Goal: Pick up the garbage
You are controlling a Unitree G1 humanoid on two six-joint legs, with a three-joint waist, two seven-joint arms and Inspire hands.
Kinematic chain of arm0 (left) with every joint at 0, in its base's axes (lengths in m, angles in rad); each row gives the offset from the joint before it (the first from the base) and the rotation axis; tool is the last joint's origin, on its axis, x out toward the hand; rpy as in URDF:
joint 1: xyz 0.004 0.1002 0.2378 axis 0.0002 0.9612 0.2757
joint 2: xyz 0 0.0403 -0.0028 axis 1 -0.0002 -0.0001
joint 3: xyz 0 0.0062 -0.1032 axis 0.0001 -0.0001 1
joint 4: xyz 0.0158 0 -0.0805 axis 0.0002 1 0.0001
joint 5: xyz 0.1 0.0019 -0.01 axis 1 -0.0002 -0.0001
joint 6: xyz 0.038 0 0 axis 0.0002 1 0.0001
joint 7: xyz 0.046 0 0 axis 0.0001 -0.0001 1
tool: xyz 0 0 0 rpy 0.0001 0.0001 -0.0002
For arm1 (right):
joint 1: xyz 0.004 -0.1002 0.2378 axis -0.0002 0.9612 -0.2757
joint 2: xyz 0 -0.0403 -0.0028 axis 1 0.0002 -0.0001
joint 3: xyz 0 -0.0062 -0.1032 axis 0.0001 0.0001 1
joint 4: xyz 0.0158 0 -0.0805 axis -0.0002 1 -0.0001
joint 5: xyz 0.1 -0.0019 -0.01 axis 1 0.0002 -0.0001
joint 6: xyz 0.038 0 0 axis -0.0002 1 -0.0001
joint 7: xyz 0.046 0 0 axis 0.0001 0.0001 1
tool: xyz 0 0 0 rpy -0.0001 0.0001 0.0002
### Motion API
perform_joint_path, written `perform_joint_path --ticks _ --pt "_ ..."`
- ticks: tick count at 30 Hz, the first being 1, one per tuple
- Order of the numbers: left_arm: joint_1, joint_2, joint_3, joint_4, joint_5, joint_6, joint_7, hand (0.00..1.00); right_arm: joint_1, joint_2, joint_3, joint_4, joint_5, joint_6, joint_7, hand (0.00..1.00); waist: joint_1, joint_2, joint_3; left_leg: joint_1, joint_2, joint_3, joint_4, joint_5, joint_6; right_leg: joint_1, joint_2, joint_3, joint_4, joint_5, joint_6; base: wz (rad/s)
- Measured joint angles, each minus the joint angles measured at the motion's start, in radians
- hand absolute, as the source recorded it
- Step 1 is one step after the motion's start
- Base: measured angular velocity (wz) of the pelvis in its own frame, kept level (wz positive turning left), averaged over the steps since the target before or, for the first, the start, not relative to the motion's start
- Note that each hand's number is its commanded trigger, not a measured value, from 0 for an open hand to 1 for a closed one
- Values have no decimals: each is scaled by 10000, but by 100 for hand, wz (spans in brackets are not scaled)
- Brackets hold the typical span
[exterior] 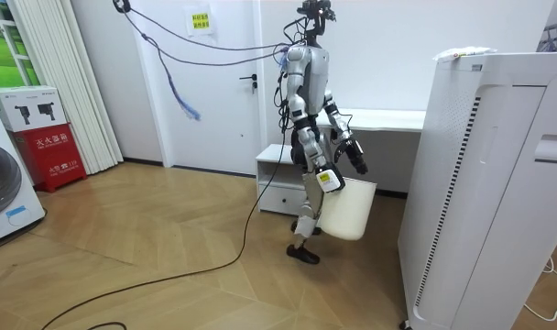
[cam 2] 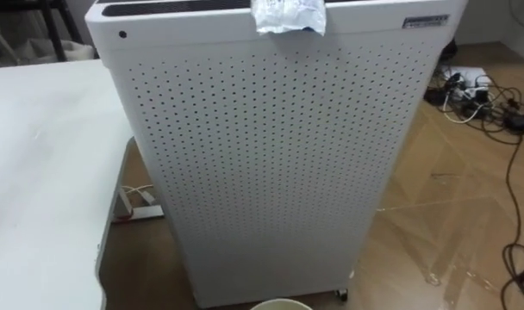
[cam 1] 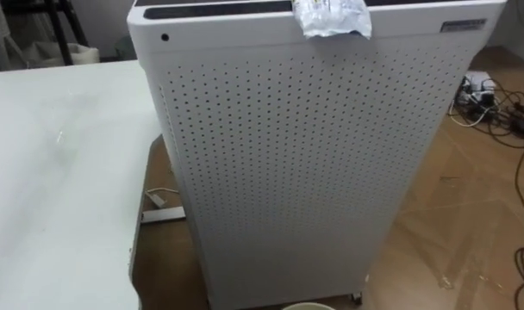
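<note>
A crumpled wrapper (cam 1: 335,17) lies on the front top edge of a tall white perforated cabinet (cam 1: 314,155), its upper part cut off by the frame. A white table (cam 1: 55,172) stands to the left. In the room view the robot stands facing the cabinet with a white bin (exterior: 347,211) at its front. The right robot hand (exterior: 328,179) is at the bin's rim and the left robot hand (exterior: 355,156) just above; the right most likely grips the bin, and the left is open.

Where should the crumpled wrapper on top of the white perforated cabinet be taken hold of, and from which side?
Probably the bunched part of the crumpled wrapper that droops over the front top edge of the perforated cabinet. Come from the front, slightly above: that part hangs free of the flat top, so fingers can close round it.
</note>
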Motion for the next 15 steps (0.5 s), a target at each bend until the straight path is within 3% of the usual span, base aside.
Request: perform_joint_path --ticks 2,3,4,5,6,7,8,10,11,12,13,14,15 --pt "11 41 111 260 -90 32 -3 0 89 -6 4 11 24 -4 42 100 16 154 3 -800 458 -210 1989 215 101 204 381 288 281 -209 -187 -20" --pt "10 40 114 315 -127 29 -2 0 111 -1 12 15 73 5 44 100 65 68 55 -960 491 -257 2264 317 66 277 464 448 371 -292 -265 -4" --pt "19 7 109 398 -146 29 -2 0 132 -33 -1 17 130 36 23 100 63 59 47 -1231 255 -299 2291 220 130 296 471 648 508 -463 -399 0" --pt "1 -38 110 398 -146 20 -4 0 132 -139 -38 14 130 55 8 100 64 42 49 -1619 -231 -293 1829 116 257 266 466 947 552 -544 -429 -3" --pt "3 -47 110 399 -147 17 -5 0 129 -188 -45 16 115 105 6 100 101 16 43 -1770 -423 -304 1427 136 259 268 448 1109 543 -565 -423 -32" --pt "31 -31 122 427 -144 14 -5 0 131 -251 -31 20 110 176 -5 100 292 2 39 -2001 -790 -235 414 244 196 321 438 1390 476 -582 -396 -64" --pt "32 -20 200 535 -142 14 6 0 130 -253 14 20 106 189 -45 100 466 0 41 -2175 -1011 -250 -749 560 193 371 436 1524 474 -588 -365 -70" --pt "32 -9 300 777 -146 8 49 0 168 -220 245 30 106 190 -96 100 522 -9 21 -2255 -1081 -343 -2309 1231 328 503 496 1558 466 -795 -374 -47" --pt "55 -18 408 855 -146 6 69 0 212 -210 358 29 104 217 -114 100 573 -71 -42 -2289 -1073 -373 -2746 1913 414 562 481 1605 503 -995 -312 -35" --pt "61 -15 421 872 -145 -1 81 0 225 -212 365 27 89 219 -121 100 574 -11 -136 -2247 -1099 -363 -2814 2166 522 573 456 1603 479 -1061 -244 -40" --pt "54 -6 530 873 -143 -45 87 0 200 -219 364 9 49 217 -122 100 576 -58 -149 -2194 -1154 -354 -2847 2519 798 634 359 1520 338 -1145 -131 -52" --pt "72 16 689 912 -144 -69 89 0 222 -185 363 11 46 216 -100 100 680 -161 -142 -2133 -1253 -371 -2730 2777 1011 731 188 1289 192 -1213 -6 -53" --pt "76 26 779 954 -144 -69 89 0 234 -161 359 9 43 212 -86 100 680 -224 -134 -2113 -1301 -353 -2619 2669 1040 819 81 1205 80 -1229 39 -40"
